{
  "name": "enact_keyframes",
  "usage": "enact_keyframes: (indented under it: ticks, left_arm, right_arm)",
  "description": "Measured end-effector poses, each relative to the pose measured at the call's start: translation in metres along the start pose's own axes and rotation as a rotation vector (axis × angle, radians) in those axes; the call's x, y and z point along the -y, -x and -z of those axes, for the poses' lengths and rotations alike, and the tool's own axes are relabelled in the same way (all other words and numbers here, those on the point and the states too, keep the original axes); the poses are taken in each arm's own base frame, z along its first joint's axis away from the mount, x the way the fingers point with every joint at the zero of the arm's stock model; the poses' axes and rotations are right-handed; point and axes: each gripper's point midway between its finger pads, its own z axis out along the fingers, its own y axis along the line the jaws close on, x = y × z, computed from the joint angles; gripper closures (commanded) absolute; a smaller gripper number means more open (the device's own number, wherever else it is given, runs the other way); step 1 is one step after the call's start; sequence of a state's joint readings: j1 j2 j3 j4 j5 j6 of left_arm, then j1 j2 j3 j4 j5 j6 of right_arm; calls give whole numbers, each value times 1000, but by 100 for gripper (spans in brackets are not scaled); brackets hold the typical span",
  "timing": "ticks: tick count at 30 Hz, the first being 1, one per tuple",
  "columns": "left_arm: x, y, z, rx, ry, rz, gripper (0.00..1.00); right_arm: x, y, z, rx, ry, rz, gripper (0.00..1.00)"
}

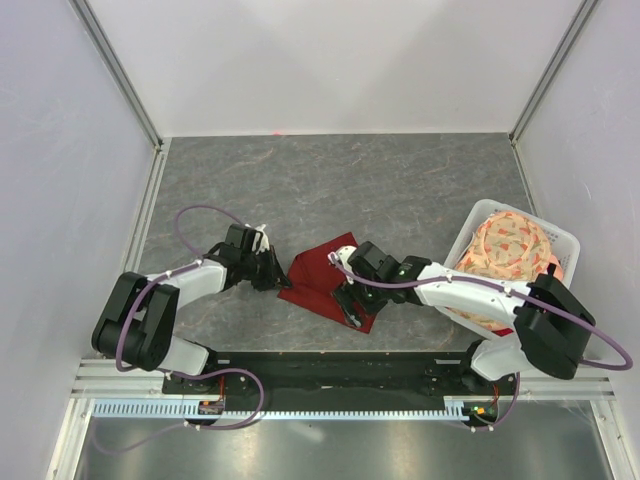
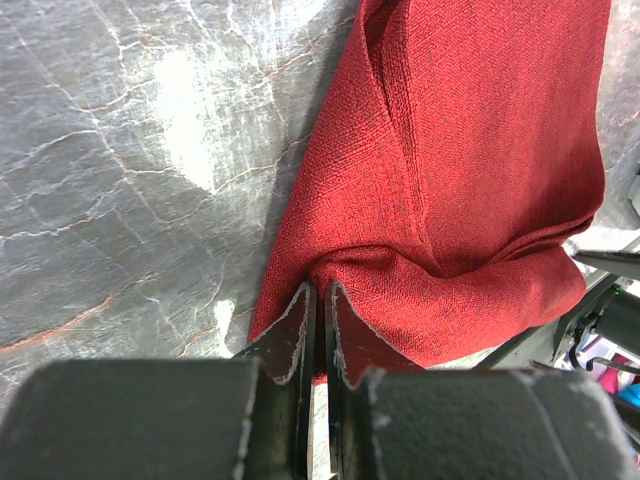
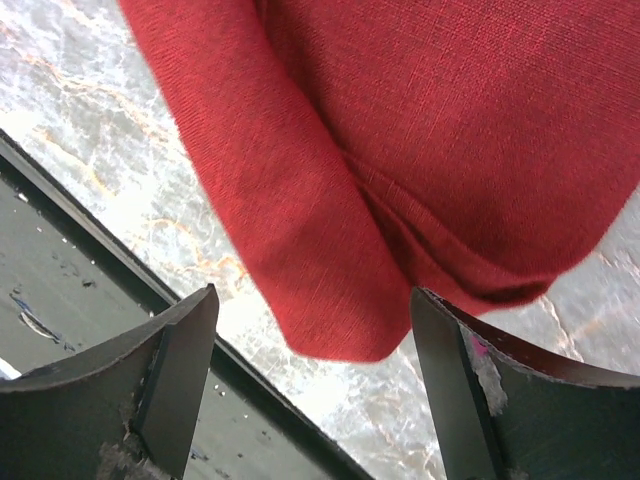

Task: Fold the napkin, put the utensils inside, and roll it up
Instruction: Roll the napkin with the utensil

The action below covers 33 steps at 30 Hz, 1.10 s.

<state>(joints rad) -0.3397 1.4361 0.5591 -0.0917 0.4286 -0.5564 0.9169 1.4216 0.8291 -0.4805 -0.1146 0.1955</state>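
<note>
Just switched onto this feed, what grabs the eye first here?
The dark red napkin lies bunched at centre, between the two grippers. The left gripper is pinched shut on its left edge, while the right gripper stands wide open around a folded corner. At the right edge, a white basket holds a floral cloth.

A grey, marble-veined counter fills the enclosure, closed in by plain pale walls at the back and on both sides. Slim aluminium posts run up the back corners. Light leaves a soft white glare on the veined surface.
</note>
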Motion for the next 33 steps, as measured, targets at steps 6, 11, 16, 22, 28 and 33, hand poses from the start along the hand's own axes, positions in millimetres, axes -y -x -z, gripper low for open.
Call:
enact_keyframes:
  ticks: [6, 11, 16, 22, 28, 33]
  left_arm:
    - [0, 0, -1, -11, 5, 6, 98]
    - [0, 0, -1, -16, 6, 8, 98]
    - [1, -1, -2, -24, 0, 10, 98]
    - [2, -1, -2, -27, -4, 10, 98]
    - [2, -1, -3, -30, -5, 11, 98]
    - [3, -1, -3, -33, -7, 12, 98]
  right_arm:
    - [-19, 1, 6, 17, -43, 64, 15]
    - [-24, -7, 0, -10, -75, 92, 15]
    - [-15, -14, -10, -45, -119, 95, 16]
    - [-14, -8, -12, -52, -138, 109, 15]
    - [-23, 7, -6, -18, -132, 146, 14]
    - [-17, 2, -10, -43, -169, 165, 13]
